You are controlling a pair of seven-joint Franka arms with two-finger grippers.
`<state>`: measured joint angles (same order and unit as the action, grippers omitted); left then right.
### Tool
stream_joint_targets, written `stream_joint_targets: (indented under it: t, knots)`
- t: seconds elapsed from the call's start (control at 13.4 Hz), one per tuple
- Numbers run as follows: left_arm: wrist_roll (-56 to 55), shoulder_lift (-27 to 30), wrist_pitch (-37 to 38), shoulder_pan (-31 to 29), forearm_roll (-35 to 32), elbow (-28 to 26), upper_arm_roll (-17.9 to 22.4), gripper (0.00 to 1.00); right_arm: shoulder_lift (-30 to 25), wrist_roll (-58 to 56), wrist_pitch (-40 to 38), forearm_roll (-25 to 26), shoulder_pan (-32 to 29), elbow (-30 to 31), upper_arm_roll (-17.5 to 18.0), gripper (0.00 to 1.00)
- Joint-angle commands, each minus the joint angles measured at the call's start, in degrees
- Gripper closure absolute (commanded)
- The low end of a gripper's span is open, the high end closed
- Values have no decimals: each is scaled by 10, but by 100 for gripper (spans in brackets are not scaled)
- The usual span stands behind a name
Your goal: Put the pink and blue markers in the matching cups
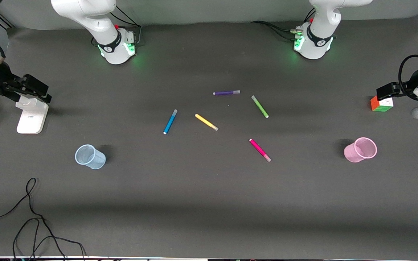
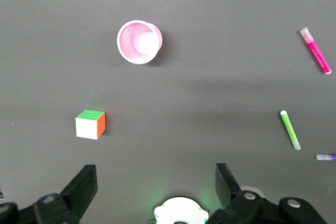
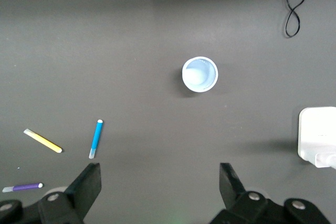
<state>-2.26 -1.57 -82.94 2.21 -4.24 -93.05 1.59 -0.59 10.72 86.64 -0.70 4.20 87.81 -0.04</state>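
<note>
A: Start at the right arm's end of the table. What's there?

B: The right gripper [image 1: 31,88] hangs high over a white stand [image 1: 31,116], fingers [image 3: 86,182] spread wide with nothing between them. Nearer the front camera stands the pale blue cup [image 1: 90,156], upright, and a loose black cable [image 1: 31,217] lies nearer still.

A: And the middle?

B: Five markers lie flat, none touching. The blue marker [image 1: 169,122] is the closest of them to the blue cup, well apart from it. Just beside it toward the left arm's end is the yellow marker [image 1: 206,122]. The purple marker [image 1: 226,92] lies farthest from the front camera, the green marker [image 1: 259,106] near it. The pink marker [image 1: 259,150] lies nearest the front camera.

A: The left arm's end?

B: The pale pink cup [image 1: 360,149] stands upright, well apart from the pink marker. A Rubik's cube [image 1: 381,103] sits farther from the camera than that cup, and the left gripper [image 1: 388,90] hangs over it, fingers [image 2: 84,184] spread apart, empty.
</note>
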Motion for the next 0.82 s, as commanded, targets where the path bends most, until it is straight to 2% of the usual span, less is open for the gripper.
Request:
stream_joint_targets:
  t: [0.0, 0.22, 0.37, 0.45, 0.52, 0.75]
  knots:
    - [-13, -20, 11, 30, 2, 1, -6, 0, 37, 34, -2, 1, -2, -10, 4, 0]
    - [-89, -57, 4, 89, 4, 4, -6, 0, 80, 42, -23, -6, -1, -29, 6, 1]
    - [-157, -84, -3, 134, 25, 8, -6, 0, 116, 46, -23, -49, 1, -30, 8, 1]
    - [-203, -101, -17, 152, 38, 10, -6, 0, 131, 47, -23, -88, 2, -31, 8, 1]
    - [-248, -118, -38, 168, 51, 11, -6, 0, 146, 47, -22, -104, 5, -33, 9, 1]
    - [-354, -184, -128, 222, 71, 11, -6, 0, 205, 54, -21, -111, 44, -56, 9, 1]
